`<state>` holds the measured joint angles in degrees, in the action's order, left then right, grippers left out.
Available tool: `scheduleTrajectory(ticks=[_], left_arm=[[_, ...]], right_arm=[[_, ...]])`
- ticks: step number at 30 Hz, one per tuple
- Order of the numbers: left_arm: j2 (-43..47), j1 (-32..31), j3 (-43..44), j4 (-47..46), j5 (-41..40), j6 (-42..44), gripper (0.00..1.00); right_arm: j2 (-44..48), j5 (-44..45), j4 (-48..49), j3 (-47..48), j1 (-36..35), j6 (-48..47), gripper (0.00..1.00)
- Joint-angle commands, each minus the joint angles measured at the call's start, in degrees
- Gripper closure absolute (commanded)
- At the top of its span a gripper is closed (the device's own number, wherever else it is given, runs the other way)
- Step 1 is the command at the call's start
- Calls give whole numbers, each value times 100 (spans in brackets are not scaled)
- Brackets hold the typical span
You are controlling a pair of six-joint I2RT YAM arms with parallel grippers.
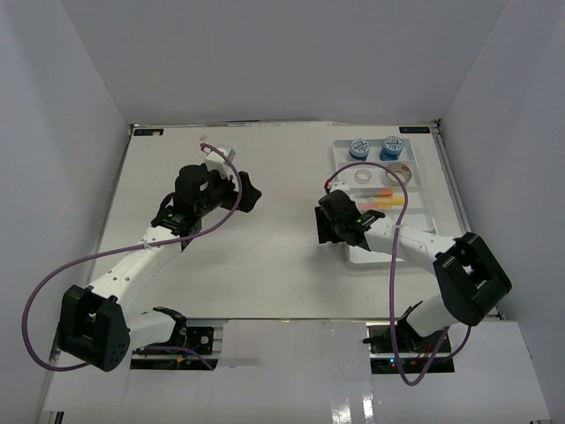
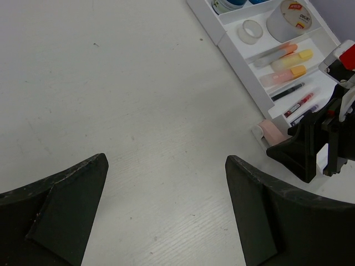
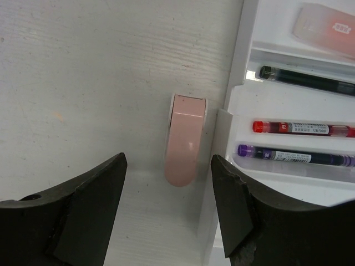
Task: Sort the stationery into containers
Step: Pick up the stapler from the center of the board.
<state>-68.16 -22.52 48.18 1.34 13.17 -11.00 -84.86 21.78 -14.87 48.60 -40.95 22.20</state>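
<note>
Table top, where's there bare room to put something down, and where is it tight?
Free: the middle of the table, between the left tool and the right tool, and the far strip between the left arm and the tray. Crowded: the tray's left rim, where the pink piece lies close beside it under the right tool.

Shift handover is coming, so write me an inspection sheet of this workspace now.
Surface: white table, faintly grained.
Job's things: white tray holds blue tubs, tape rolls, highlighters and pens; pink piece lies on the table beside the tray's outer wall.
Clutter: nothing seen.
Grippers: left gripper open, empty; right gripper open above the pink piece.
Cables: purple cables loop along both arms.
Surroundings: plain white walls.
</note>
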Motion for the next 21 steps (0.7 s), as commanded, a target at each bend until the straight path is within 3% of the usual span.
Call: scheduleTrajectory(ticks=[1, 8, 21], left_arm=[[31, -15, 227, 33, 116, -16, 2], [31, -7, 235, 41, 116, -16, 2], [5, -15, 244, 59, 142, -25, 2]], right_arm=[[-48, 327, -244, 62, 61, 22, 30], [-285, 230, -139, 97, 61, 30, 34], [-409, 318, -15, 343, 61, -22, 53]])
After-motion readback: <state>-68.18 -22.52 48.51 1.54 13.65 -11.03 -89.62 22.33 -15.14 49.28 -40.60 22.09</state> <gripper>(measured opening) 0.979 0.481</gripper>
